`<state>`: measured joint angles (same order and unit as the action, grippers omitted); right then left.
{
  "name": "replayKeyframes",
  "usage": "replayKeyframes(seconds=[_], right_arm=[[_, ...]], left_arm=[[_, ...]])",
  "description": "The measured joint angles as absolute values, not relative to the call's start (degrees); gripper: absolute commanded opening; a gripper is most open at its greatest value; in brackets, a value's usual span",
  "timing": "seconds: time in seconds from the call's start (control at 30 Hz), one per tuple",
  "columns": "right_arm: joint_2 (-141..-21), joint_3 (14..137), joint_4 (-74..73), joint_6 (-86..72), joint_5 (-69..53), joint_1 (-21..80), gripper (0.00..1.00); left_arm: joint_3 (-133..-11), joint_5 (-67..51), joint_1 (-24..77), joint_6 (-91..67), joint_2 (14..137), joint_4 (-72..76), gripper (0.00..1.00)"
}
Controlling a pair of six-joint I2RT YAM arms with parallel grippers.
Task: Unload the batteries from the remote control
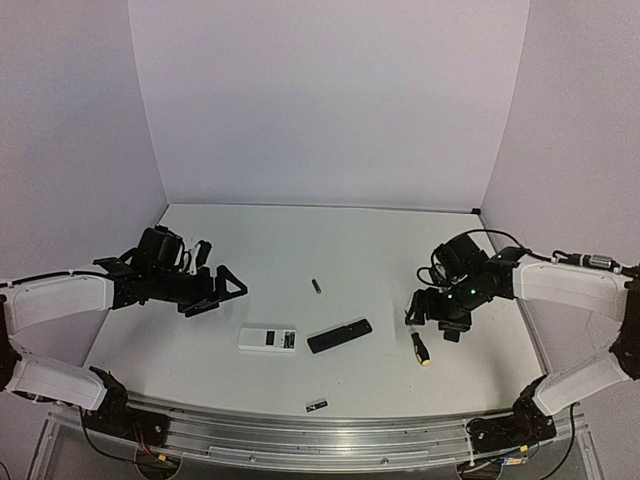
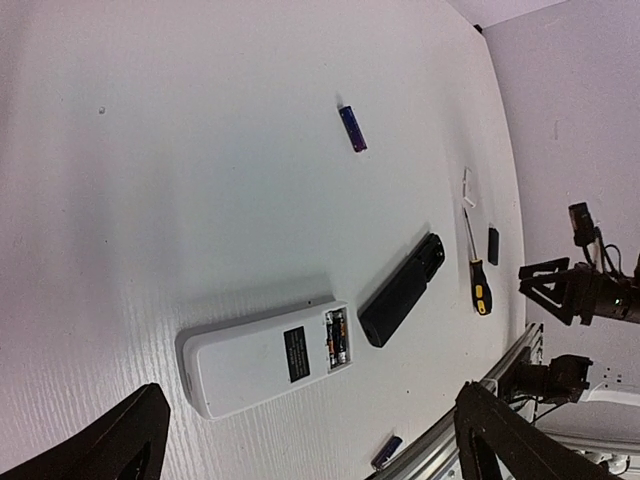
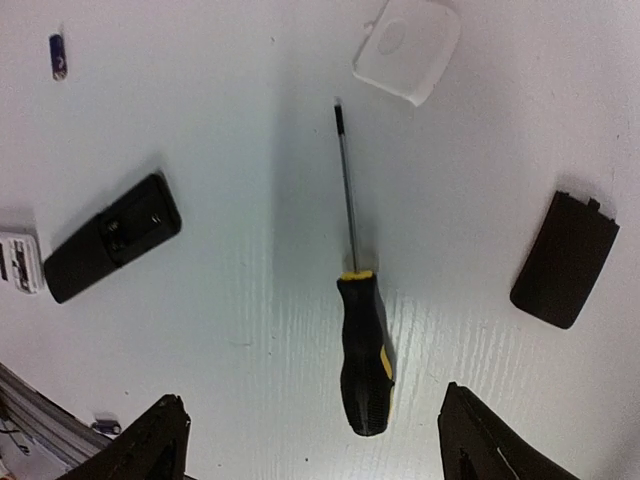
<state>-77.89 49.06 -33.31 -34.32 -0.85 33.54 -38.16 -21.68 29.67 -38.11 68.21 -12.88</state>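
Observation:
The white remote [image 1: 268, 339] lies back-up at front centre. Its bay is open and holds two batteries [image 2: 335, 340]. One loose battery [image 1: 316, 286] lies further back; it also shows in the left wrist view [image 2: 351, 129]. Another loose battery [image 1: 316, 405] lies by the front rail. The black remote [image 1: 340, 335] lies right of the white one. My left gripper [image 1: 222, 296] is open and empty, raised left of the white remote [image 2: 265, 360]. My right gripper [image 1: 437, 310] is open and empty above the screwdriver [image 3: 360, 340].
A yellow-and-black screwdriver [image 1: 419, 340] lies right of the black remote. A flat black cover [image 1: 453, 331] lies beside it, seen also in the right wrist view [image 3: 565, 260]. A small white cover [image 3: 407, 48] lies past the screwdriver's tip. The metal front rail [image 1: 300, 430] borders the table.

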Motion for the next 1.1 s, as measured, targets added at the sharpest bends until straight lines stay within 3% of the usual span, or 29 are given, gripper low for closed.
replayKeyframes(seconds=[0.57, 0.93, 1.03, 1.1], right_arm=[[-91.24, 46.52, -35.7, -29.93, 9.53, 42.08, 0.54], [-93.39, 47.82, -31.16, -29.22, 9.36, 42.81, 0.09], [-92.48, 46.92, -29.76, -29.37, 8.98, 42.85, 0.01], [-91.37, 45.82, -29.2, -28.72, 8.61, 42.85, 0.0]], left_arm=[[-35.06, -22.38, 29.67, -42.06, 67.88, -5.53, 1.0], [-33.19, -22.87, 29.67, -43.51, 66.98, -4.19, 1.0], [-33.19, -23.27, 29.67, -43.52, 66.78, -3.89, 1.0], [-33.19, -23.99, 29.67, -43.54, 66.76, -3.77, 1.0]])
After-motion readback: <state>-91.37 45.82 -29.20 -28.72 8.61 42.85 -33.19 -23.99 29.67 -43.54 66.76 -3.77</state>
